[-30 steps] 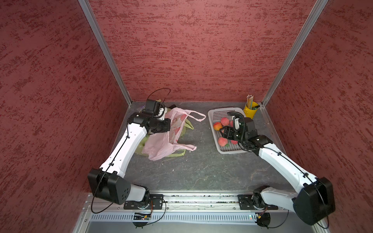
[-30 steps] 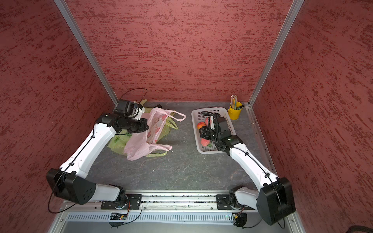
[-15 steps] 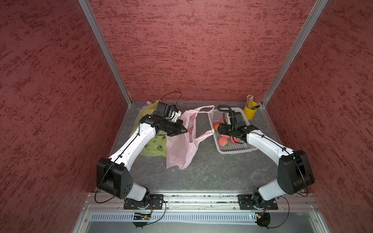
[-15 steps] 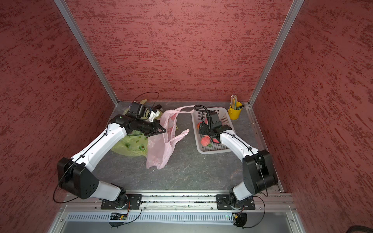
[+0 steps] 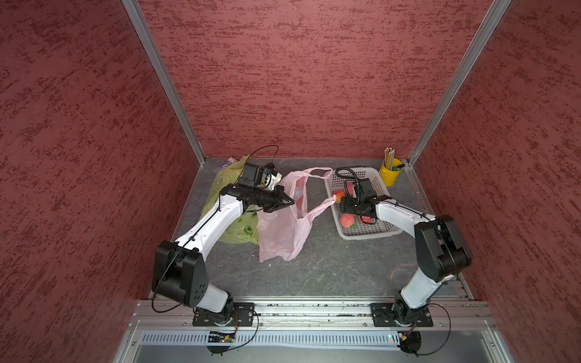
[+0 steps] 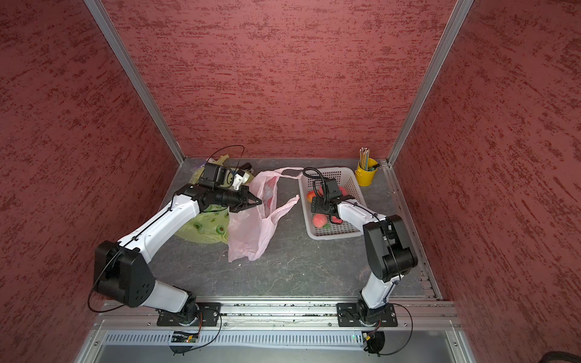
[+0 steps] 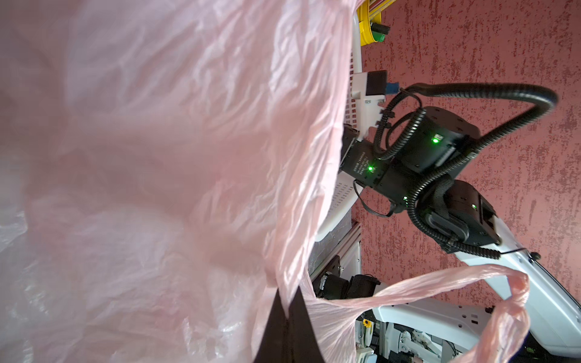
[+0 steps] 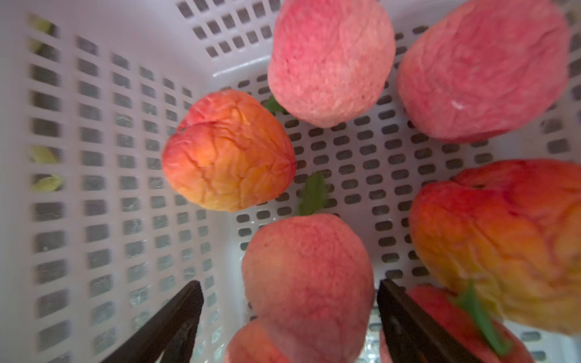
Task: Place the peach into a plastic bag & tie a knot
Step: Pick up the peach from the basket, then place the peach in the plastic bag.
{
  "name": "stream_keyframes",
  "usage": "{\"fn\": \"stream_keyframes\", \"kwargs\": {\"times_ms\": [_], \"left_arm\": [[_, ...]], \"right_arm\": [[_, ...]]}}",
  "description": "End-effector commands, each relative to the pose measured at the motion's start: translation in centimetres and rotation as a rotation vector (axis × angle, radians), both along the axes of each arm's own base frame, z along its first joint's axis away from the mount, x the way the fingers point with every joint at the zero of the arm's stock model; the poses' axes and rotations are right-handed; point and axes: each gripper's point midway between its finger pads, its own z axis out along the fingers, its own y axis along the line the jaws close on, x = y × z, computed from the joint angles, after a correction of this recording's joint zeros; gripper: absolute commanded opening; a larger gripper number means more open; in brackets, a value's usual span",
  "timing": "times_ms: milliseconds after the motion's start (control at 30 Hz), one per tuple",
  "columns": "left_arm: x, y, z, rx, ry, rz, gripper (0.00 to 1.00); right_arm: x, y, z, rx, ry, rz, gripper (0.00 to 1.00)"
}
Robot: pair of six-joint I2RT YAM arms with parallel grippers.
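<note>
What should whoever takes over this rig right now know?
Left gripper: shut on the rim of the pink bag, holding its mouth up.
Right gripper: open, down in the white basket, jaws on either side of a pink peach, not closed on it.
Done: bag raised by one side. Reddish patches show through the film; cannot tell whether a peach is inside.
To do: grasp the peach, drop it into the bag, tie the handles; no knot yet.
</note>
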Motion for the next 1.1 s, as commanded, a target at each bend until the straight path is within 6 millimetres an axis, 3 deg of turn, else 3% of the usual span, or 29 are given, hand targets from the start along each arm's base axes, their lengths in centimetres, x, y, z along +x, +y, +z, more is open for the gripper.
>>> {"fn": "stream_keyframes", "kwargs": {"times_ms": [0,167,300,433,600,833,933,1067], "left_arm": [[0.1,-0.2,0.8,-0.031,-0.026,-0.009,0.0],[-0.2,-0.2,0.9,-0.037,-0.028,-0.011,0.0],[-0.3,-0.3,1.2,-0.045,-0.032,-0.02,0.0],[-0.8,-0.8,1.5,-0.055,-0.036,-0.04,0.0],[-1.2,-1.2,1.9,-0.061,-0.046,-0.056,0.0],[-1.6,-2.2,2.7,-0.064,-0.059,-0.082,0.0],[-1.8,-2.8,3.1,-0.066,-0.068,-0.091,0.0],[-2.0,-3.7,4.0,-0.082,-0.084,-0.104,0.0]], "right_arm": [[1.4,-0.3,-0.1,0.0,-0.031,-0.017,0.88],[1.7,-0.4,-0.3,0.008,-0.042,-0.015,0.79],[1.7,-0.3,1.3,0.029,-0.078,-0.009,0.65],[1.2,0.3,5.3,0.077,-0.149,0.025,0.54],[-1.2,2.4,12.2,0.228,-0.259,0.125,0.48],[-5.8,7.8,23.1,0.598,-0.417,0.366,0.43],[-7.4,10.9,25.7,0.717,-0.423,0.473,0.42],[-8.8,14.5,26.5,0.789,-0.385,0.573,0.42]]}}
